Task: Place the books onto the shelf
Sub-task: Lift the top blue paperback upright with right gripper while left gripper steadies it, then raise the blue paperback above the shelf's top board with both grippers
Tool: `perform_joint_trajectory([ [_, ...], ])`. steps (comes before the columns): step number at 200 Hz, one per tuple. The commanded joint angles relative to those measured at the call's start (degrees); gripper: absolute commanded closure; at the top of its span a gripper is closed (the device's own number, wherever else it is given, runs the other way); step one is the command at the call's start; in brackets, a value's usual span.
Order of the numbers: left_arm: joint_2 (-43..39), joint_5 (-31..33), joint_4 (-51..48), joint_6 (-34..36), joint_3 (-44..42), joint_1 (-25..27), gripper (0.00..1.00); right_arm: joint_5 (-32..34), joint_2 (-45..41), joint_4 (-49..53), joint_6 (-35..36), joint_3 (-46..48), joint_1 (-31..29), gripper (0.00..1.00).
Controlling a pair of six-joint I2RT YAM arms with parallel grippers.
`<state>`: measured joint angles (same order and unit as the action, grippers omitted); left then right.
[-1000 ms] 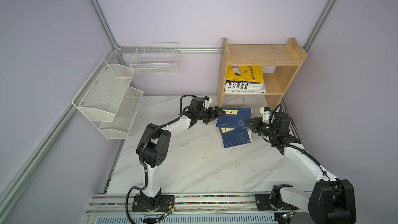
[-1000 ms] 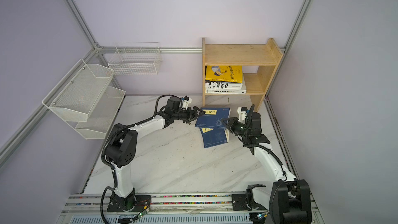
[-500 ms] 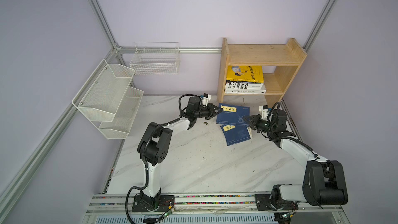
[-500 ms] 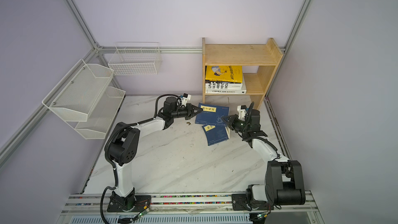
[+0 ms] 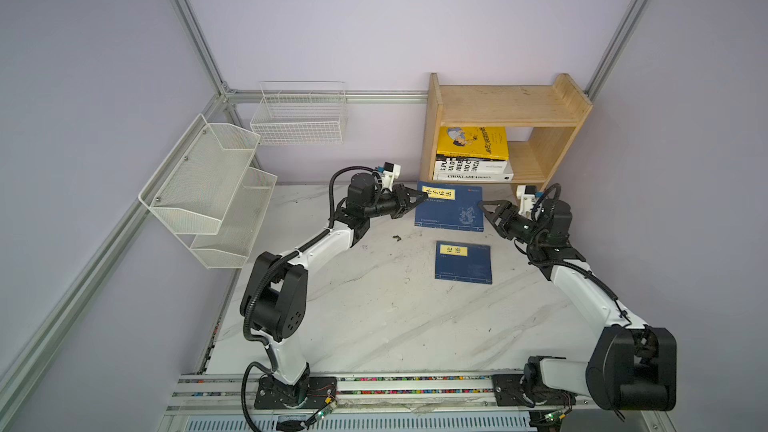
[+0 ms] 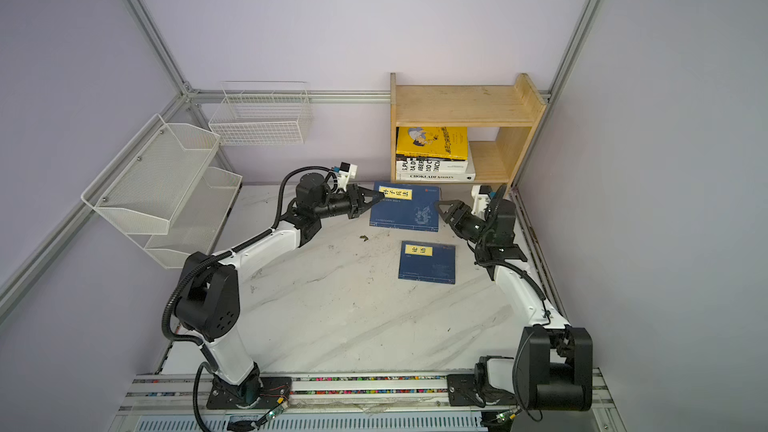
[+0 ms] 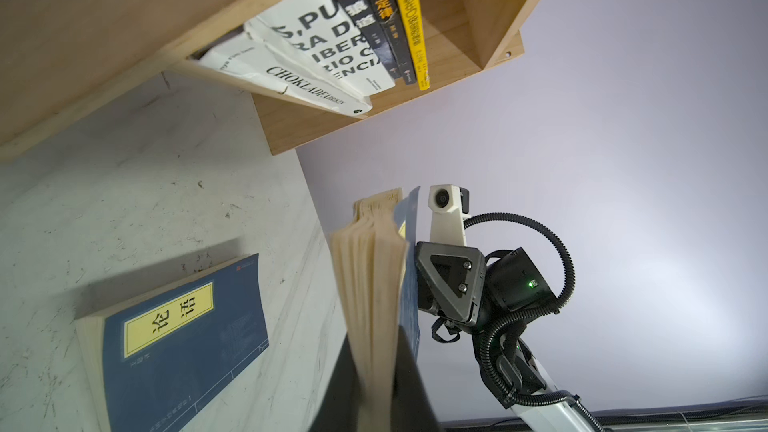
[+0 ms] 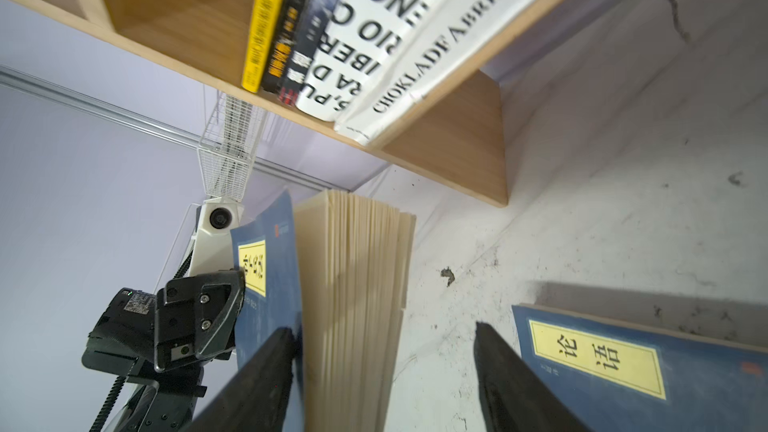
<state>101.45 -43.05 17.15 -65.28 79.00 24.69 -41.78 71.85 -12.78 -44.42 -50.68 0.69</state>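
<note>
Left gripper (image 5: 417, 198) is clamped on one short end of the navy book (image 5: 451, 209), right by its yellow label, and carries it clear of the table (image 5: 374, 305), just in front of the shelf (image 5: 515, 105). My right gripper (image 5: 487, 209) straddles the opposite short end with its fingers (image 8: 257, 376) apart: one lies against the cover, the other stands off the page block. So I reckon the left side alone bears the weight, and the right is letting go of that end.

The book rides cover up and roughly level. Its long axis runs from one gripper to the other, parallel to the shelf's front. That should let it slide in flat, broadside. Which long edge is the spine I can't tell.

The lower tier holds a flat stack topped by the yellow book (image 5: 471, 143), with bare board beside it. The second navy book (image 5: 463, 261) lies flat on the table, not yet shelved.
</note>
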Motion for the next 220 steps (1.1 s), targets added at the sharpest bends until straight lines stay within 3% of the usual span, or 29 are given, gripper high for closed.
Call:
perform_joint_trajectory([
  [1,-4.26,0.65,-3.19,1.74,7.81,-0.96,1.00,2.61,-4.12,3.67,1.44,-2.43,1.17,0.28],
  [40,-5.13,5.23,-12.98,3.95,16.89,-1.13,1.00,-2.43,-7.89,4.04,-1.04,-5.94,1.51,0.25],
  [63,-2.98,6.05,-15.80,4.30,24.09,-1.22,1.00,-6.79,-10.06,-3.58,-8.16,-5.22,1.42,0.23],
  [87,0.01,5.22,-13.97,1.40,29.41,-1.22,1.00,-9.06,-11.32,-9.91,-14.11,-3.69,1.40,0.21],
  [110,1.94,4.26,-10.72,-1.78,32.73,-1.13,1.00,-8.89,-12.15,-10.65,-15.24,-3.08,1.03,0.21],
  [161,4.23,3.72,-9.83,-2.97,35.87,-0.34,1.00,-7.97,-10.69,-18.91,-20.48,-3.69,0.70,0.25],
  [220,4.72,3.06,-6.43,-5.47,36.35,0.18,1.00,-7.13,-4.84,-20.89,-21.56,-5.90,-0.33,0.37],
])
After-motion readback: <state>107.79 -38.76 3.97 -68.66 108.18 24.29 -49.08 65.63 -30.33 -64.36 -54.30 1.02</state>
